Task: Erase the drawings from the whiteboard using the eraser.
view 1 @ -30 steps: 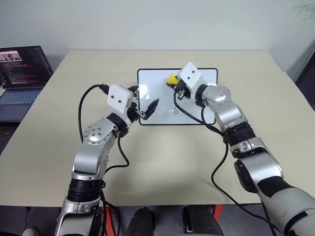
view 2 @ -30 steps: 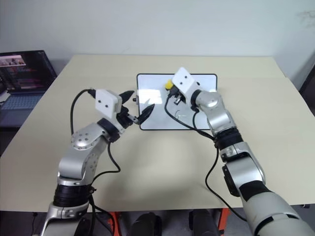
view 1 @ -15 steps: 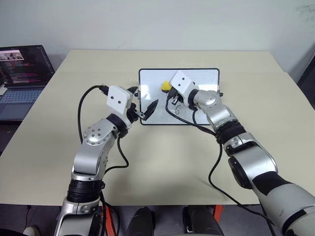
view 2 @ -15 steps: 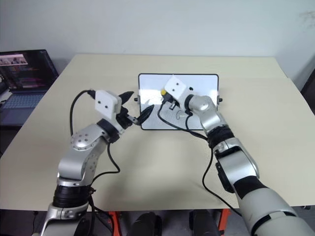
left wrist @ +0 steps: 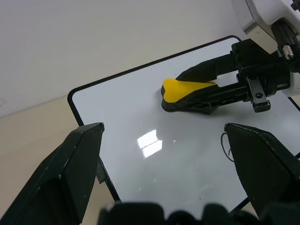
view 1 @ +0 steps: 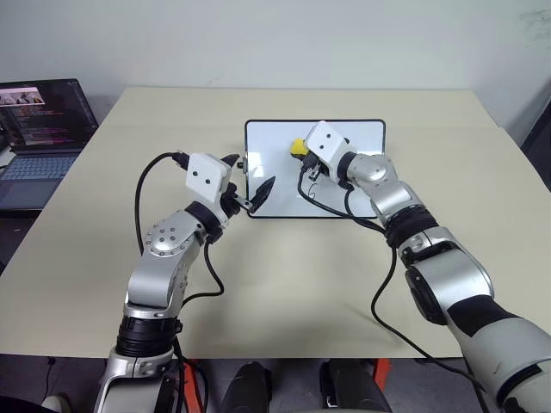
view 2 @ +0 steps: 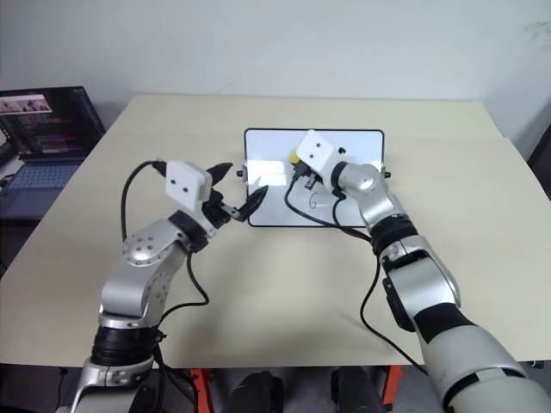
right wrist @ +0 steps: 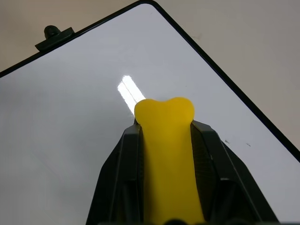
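The whiteboard (view 1: 357,138) lies flat at the middle of the table's far half. My right gripper (view 1: 300,152) is shut on the yellow eraser (view 1: 298,146) and holds it low over the board's upper left part. In the right wrist view the eraser (right wrist: 166,140) sits squeezed between both black fingers. One thin black curl of the drawings (left wrist: 226,144) shows on the board, closer to me than the eraser. My left gripper (view 1: 247,178) stands open at the board's left edge with nothing between its fingers.
An open laptop (view 1: 39,129) sits at the far left, beyond the beige table (view 1: 284,292). Black cables hang from both wrists, and the right one trails across the board's near edge.
The right gripper carried the eraser a little left across the board, then partway back, and its forearm has dropped lower. The left arm has stayed still. The camera has shifted slightly.
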### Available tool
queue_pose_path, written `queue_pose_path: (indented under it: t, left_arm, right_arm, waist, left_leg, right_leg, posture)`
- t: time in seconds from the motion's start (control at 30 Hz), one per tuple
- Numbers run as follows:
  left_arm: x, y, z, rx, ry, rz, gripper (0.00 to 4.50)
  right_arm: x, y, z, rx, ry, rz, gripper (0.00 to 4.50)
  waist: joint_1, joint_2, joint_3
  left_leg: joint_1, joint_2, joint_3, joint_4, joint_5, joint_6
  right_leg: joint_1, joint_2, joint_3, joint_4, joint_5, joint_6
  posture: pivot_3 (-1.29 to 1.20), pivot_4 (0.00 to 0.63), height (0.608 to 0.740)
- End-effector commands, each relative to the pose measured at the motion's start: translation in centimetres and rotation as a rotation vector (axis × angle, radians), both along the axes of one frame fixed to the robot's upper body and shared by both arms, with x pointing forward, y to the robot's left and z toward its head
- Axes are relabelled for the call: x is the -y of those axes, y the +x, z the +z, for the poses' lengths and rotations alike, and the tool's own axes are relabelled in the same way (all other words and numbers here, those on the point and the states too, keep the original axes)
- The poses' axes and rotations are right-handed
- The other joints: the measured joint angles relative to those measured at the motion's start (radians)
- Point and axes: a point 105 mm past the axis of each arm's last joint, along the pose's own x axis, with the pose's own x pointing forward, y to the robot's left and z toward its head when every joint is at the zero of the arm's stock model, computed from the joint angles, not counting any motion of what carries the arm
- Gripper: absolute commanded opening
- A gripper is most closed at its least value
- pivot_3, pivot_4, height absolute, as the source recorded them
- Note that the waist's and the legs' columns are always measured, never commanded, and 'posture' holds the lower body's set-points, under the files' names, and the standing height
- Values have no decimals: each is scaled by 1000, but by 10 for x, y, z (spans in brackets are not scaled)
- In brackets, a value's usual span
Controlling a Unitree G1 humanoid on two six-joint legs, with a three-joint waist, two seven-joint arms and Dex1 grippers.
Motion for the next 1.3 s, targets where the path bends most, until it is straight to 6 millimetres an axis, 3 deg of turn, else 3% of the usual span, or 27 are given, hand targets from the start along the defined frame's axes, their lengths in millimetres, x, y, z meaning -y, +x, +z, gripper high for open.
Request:
queue_pose_path:
  t: [0.03, 0.9, 1.1, 1.3]
  left_arm:
    - [4, -2, 14, 60, 1, -19, 4500]
    - [6, 1, 15, 60, 3, -35, 4500]
    - [9, 0, 16, 62, 4, -43, 4500]
    - [8, -1, 17, 62, 9, -46, 4500]
  right_arm:
    - [17, 7, 14, 29, 15, -60, 1102]
    - [78, 13, 1, 10, -37, -190, 1102]
    - [80, 12, 3, 14, -23, -193, 1102]
    - [69, 5, 14, 18, 50, -159, 1102]
  waist:
    - [0, 0, 0]
    - [2, 0, 0]
    - [2, 0, 0]
    - [2, 0, 0]
  left_leg:
    - [0, 0, 0, 0, 0, 0]
    - [2, 0, -1, 1, 0, 0]
    - [2, 0, 0, 1, 0, 0]
    - [2, 0, 0, 1, 0, 0]
  right_leg:
    - [0, 0, 0, 0, 0, 0]
    - [3, 0, 0, 0, 0, 0]
    - [3, 0, 0, 0, 0, 0]
    - [3, 0, 0, 0, 0, 0]
  posture:
    - [0, 150, 740]
    - [0, 150, 740]
    - [0, 150, 740]
    - [0, 150, 740]
